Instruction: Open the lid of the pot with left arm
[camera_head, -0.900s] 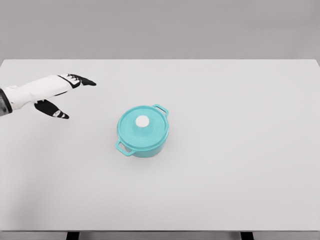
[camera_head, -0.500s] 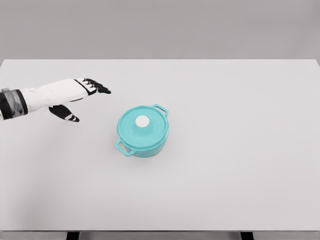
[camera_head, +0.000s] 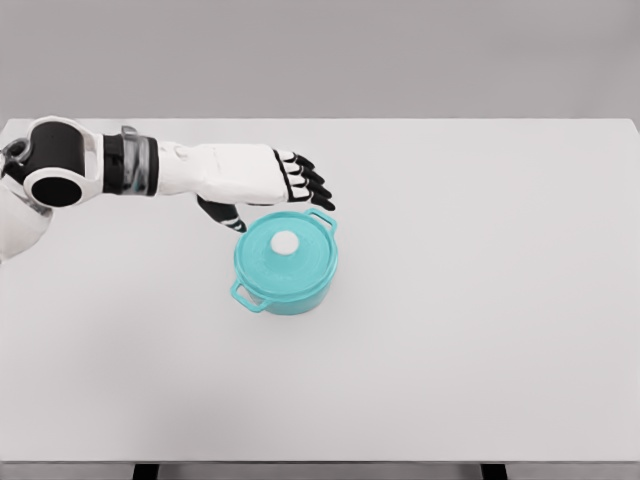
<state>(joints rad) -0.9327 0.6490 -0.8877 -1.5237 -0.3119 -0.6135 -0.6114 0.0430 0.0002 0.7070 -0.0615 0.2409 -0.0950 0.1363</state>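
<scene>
Table (camera_head: 480, 330) bare beyond pot (camera_head: 286, 262)

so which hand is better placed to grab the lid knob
Left. The left hand is open just behind the pot, close to the white knob on the closed lid. The right arm is not in view.

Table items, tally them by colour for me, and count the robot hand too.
Teal: 2, the pot and its lid
White: 2, the lid's knob and the table
White and black: 1, the left hand
Total: 5
</scene>
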